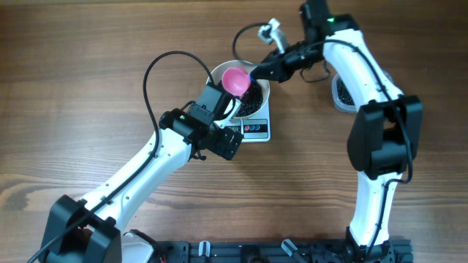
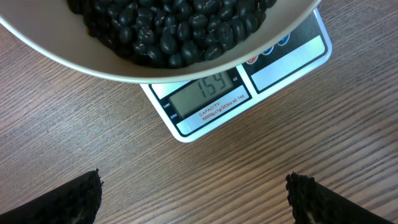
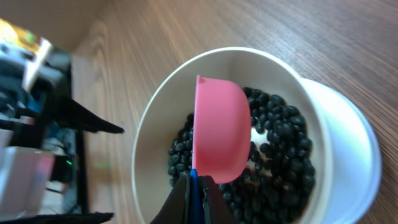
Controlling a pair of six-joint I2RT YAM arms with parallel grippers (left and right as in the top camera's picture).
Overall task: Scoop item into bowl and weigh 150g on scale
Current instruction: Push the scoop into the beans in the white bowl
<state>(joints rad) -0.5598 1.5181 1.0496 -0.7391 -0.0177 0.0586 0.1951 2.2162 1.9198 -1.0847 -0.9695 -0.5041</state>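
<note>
My left gripper (image 2: 194, 198) hangs empty, jaws spread wide, at the white bowl's (image 2: 56, 57) eight o'clock, so its camera can read the scale's (image 2: 292, 57) display (image 2: 208, 94), apparently 159. My right gripper (image 3: 194, 200), reaching in from two o'clock, pinches the blue handle (image 3: 193, 184) of the pink scoop (image 3: 219, 130) over the black beans (image 3: 281, 142) in the bowl, probably to remove the excess.

1. The table (image 2: 323, 149) is brown wood with a fine straight grain and a matt finish.
2. The bowl (image 3: 155, 118) is white, smooth and glossy.
3. The beans (image 2: 174, 31) are black with a slight sheen on smooth skins.
4. The scoop (image 3: 221, 127) is smooth pink plastic, softly shiny.
5. The scale (image 2: 283, 65) is smooth white plastic with a flat grey display.
6. The left gripper (image 2: 196, 202) has black, matt pads (image 2: 68, 202) with rough, ragged edges.
7. The left arm (image 1: 146, 164) has a glossy white plastic shell.
</note>
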